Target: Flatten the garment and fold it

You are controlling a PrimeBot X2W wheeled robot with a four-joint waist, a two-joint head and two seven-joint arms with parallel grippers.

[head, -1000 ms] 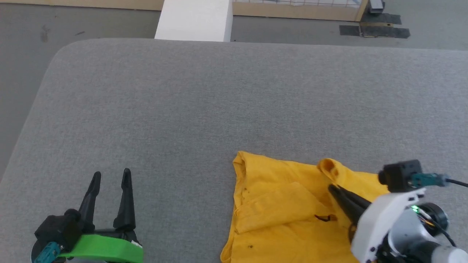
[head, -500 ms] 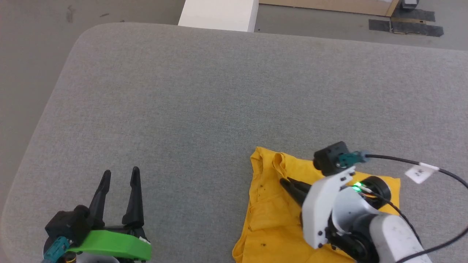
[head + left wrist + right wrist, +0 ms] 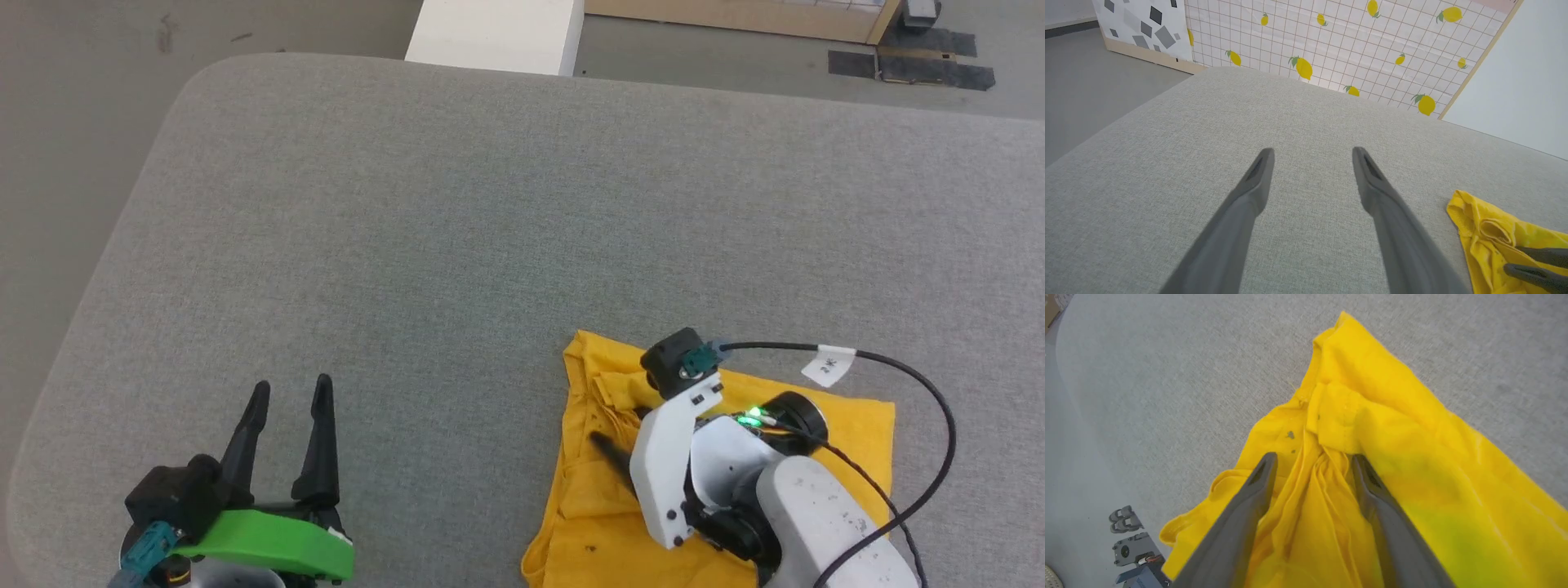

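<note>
The garment (image 3: pixel 857 420) is a mustard-yellow shirt lying folded over on the grey padded surface (image 3: pixel 490 245) at the lower right. Its left edge is bunched into a small folded flap (image 3: pixel 1339 420). My right gripper (image 3: pixel 620 433) hovers over that left part, fingers pointing left. In the right wrist view it (image 3: pixel 1312 459) is open, with loose creased cloth lying between and under the fingers. My left gripper (image 3: pixel 292 385) rests open at the lower left, well apart from the shirt. The left wrist view shows it (image 3: pixel 1312 153) over bare fabric, the garment (image 3: pixel 1478 228) and my right gripper (image 3: pixel 1513 258) at its far right.
The padded surface has a rounded far-left corner (image 3: pixel 196 82), with grey floor (image 3: pixel 65 122) beyond it. A white block (image 3: pixel 494 33) stands past the far edge. A lemon-print panel (image 3: pixel 1331 41) rises behind the surface. A black cable (image 3: pixel 914 384) loops off my right wrist.
The head camera has shifted. My right gripper carried a fold of the shirt leftwards to its left edge, then opened and let it go. The left gripper stayed open and still.
</note>
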